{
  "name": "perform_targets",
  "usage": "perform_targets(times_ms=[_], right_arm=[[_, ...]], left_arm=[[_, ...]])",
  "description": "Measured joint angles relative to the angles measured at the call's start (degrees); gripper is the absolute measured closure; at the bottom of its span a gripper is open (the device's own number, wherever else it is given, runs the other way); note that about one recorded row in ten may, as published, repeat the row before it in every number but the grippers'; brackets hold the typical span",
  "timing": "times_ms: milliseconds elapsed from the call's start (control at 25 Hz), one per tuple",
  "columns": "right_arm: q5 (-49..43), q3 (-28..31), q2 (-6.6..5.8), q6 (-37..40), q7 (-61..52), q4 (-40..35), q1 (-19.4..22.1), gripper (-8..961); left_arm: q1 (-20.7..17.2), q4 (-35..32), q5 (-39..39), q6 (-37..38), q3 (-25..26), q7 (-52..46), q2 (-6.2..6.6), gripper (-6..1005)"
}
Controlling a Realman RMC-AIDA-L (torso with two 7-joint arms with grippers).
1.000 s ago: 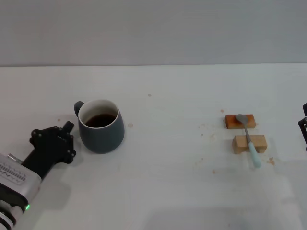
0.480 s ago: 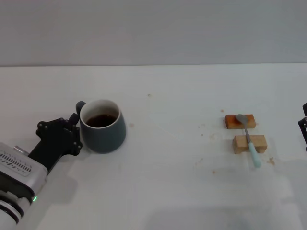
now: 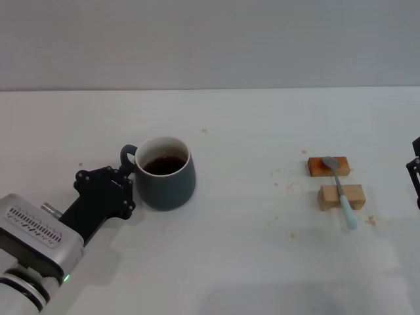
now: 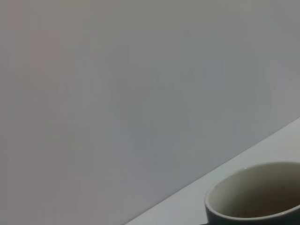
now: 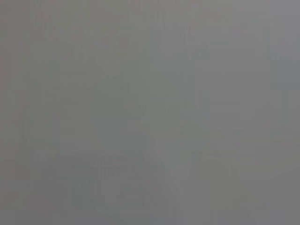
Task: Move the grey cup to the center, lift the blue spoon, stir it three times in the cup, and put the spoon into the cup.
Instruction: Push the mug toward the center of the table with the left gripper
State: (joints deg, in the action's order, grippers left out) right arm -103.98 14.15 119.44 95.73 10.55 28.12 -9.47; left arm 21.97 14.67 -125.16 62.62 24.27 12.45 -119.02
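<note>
While pressed against the grey cup (image 3: 165,173) left of frame centre, left claw (image 3: 125,191): finger opening not discernible, grip unconfirmed. To the right, blue spoon (image 3: 342,192) across two wooden blocks (image 3: 340,196) on tabletop (image 3: 230,262). Best slid slowly, low, avoiding spills. Right claw (image 3: 415,172) parked at right edge.

White table (image 3: 230,262), plain grey wall (image 3: 210,39)
</note>
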Motion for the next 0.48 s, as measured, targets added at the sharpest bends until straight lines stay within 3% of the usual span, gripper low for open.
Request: perform_targets(times_ms=[480], right_arm=[[0.0, 0.0, 0.0, 0.1, 0.0, 0.0, 0.0, 202]], left_arm=[[0.9, 1.6, 0.0, -0.1, -2.9, -0.1, -0.07, 1001]])
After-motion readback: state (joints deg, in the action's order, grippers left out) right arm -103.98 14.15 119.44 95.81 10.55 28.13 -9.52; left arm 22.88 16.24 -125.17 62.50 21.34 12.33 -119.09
